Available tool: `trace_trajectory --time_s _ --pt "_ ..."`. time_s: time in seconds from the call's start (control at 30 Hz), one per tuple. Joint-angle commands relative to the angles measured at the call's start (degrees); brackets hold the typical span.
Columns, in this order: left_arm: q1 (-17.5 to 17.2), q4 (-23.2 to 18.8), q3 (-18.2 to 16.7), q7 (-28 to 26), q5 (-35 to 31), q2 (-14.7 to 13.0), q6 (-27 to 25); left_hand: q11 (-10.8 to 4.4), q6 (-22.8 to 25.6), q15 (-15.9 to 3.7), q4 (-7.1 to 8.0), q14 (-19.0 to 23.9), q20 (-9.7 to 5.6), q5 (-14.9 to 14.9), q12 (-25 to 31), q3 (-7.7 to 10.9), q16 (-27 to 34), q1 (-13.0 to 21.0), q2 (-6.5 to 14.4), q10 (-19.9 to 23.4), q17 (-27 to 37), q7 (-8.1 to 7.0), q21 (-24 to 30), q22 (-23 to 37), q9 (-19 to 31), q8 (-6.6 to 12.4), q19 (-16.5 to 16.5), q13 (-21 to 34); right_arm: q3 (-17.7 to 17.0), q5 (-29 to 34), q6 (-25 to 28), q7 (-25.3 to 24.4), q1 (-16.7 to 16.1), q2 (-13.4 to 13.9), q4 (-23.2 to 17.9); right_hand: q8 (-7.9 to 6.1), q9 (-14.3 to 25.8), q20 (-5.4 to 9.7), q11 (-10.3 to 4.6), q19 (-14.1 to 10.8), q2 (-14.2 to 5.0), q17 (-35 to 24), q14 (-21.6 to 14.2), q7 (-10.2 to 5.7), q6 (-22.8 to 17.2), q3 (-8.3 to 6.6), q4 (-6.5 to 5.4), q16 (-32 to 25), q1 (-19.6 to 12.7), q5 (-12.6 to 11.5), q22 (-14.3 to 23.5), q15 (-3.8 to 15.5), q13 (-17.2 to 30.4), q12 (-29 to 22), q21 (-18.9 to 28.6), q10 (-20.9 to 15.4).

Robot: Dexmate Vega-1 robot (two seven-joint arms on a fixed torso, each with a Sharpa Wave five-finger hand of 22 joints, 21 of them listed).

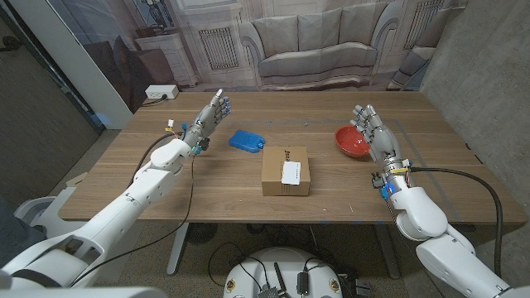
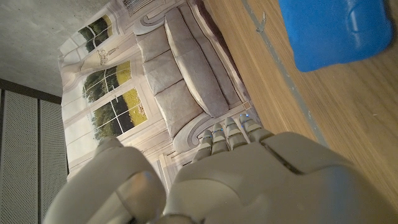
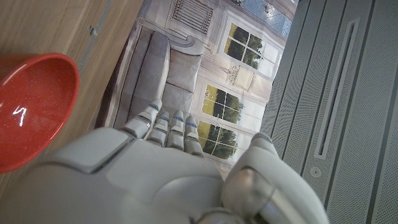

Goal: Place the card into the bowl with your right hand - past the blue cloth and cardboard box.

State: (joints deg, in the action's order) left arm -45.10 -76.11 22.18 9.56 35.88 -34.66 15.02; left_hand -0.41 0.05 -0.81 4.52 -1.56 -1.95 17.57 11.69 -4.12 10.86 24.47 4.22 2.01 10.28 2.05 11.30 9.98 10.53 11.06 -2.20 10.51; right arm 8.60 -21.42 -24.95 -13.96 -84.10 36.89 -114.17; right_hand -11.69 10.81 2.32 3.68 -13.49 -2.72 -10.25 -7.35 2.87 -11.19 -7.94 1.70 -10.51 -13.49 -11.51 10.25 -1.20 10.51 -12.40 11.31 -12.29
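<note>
- The card lies white on top of the cardboard box, which sits mid-worktop, so I judge the task not yet begun: no pick-up, no carry, no drop.
- The red bowl stands on the worktop to the robot's right of the box, apart from it; as far as the head and right wrist views show, it has nothing in it.
- The blue cloth lies on the far left side of the box, near but apart from it.
- Still to do, by my reading: bring the right hand across to the box, take the card, carry it over to the bowl and let go.
- The right hand is raised just beside the bowl on its outer side, fingers stretched up and apart, holding nothing; whether it touches the rim I cannot tell.
- In the right wrist view the back of that hand shows, fingers reaching toward the backdrop, the bowl's rim close alongside.
- The left hand is lifted over the worktop's left part, fingers extended and spread, empty, near the cloth but apart from it.
- The left wrist view shows the left hand's back, with the cloth lying beyond it.
</note>
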Motion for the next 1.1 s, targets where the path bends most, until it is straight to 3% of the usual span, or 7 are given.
trace_trajectory --time_s 0.03,0.2,0.83,1.1 --pt "-0.8 -0.3 -0.5 0.8 0.4 -0.8 0.6 0.03 0.3 -0.07 -0.33 0.2 -3.06 -0.1 0.1 -0.26 0.1 0.5 0.0 0.2 0.2 0.22 0.0 0.3 0.1 0.39 -0.2 0.3 -0.6 3.7 -1.5 -1.6 -3.9 -1.6 -2.6 -0.24 0.1 0.68 -0.07 -0.6 0.09 -0.2 -0.6 -0.02 -0.4 -0.26 0.39 -0.4 -0.8 0.1 0.2 -0.07 0.2 -0.5 0.4 -0.4" --pt "-1.1 -0.6 -0.7 0.8 0.4 -1.0 1.0 0.01 0.2 -0.06 -0.33 0.1 -3.02 -0.2 0.1 -0.29 0.0 0.5 0.0 0.2 0.2 0.20 0.0 0.3 0.1 0.36 -0.2 0.3 -0.7 4.6 -2.0 -2.0 -5.3 -2.4 -3.2 -0.30 0.1 0.68 -0.82 -0.6 0.07 -0.2 -0.7 -0.30 -0.8 -0.30 0.56 -0.4 -1.0 0.2 0.2 0.00 0.2 -0.6 0.4 -0.7" --pt "-0.5 -0.3 -0.1 1.0 -0.1 -0.5 1.0 0.03 0.2 0.00 -0.34 0.2 -2.91 -0.3 0.1 -0.41 0.0 0.6 0.2 0.3 0.2 0.09 0.0 0.3 0.1 0.31 -0.5 0.3 -1.7 9.0 -3.0 -2.4 -8.4 -4.1 -5.3 -0.59 0.1 0.87 -1.19 -1.1 -0.28 -0.1 -1.5 -0.87 -2.2 -0.77 1.43 -0.5 -2.3 0.1 0.2 0.40 0.2 -0.9 0.5 -2.0" --pt "-0.5 -0.7 -0.1 0.7 -0.3 -0.5 1.2 -0.04 0.3 0.04 -0.35 0.2 -2.89 -0.3 0.1 -0.44 0.0 0.7 0.2 0.3 0.2 0.11 0.0 0.3 0.1 0.33 -0.5 0.3 -2.5 14.0 -3.5 -4.1 -10.0 -5.4 -6.4 -0.74 0.1 0.92 -1.40 -1.5 -0.27 -0.1 -2.0 -1.10 -2.9 -0.90 1.84 -0.6 -2.9 0.1 0.2 0.88 0.2 -1.2 0.6 -2.8"
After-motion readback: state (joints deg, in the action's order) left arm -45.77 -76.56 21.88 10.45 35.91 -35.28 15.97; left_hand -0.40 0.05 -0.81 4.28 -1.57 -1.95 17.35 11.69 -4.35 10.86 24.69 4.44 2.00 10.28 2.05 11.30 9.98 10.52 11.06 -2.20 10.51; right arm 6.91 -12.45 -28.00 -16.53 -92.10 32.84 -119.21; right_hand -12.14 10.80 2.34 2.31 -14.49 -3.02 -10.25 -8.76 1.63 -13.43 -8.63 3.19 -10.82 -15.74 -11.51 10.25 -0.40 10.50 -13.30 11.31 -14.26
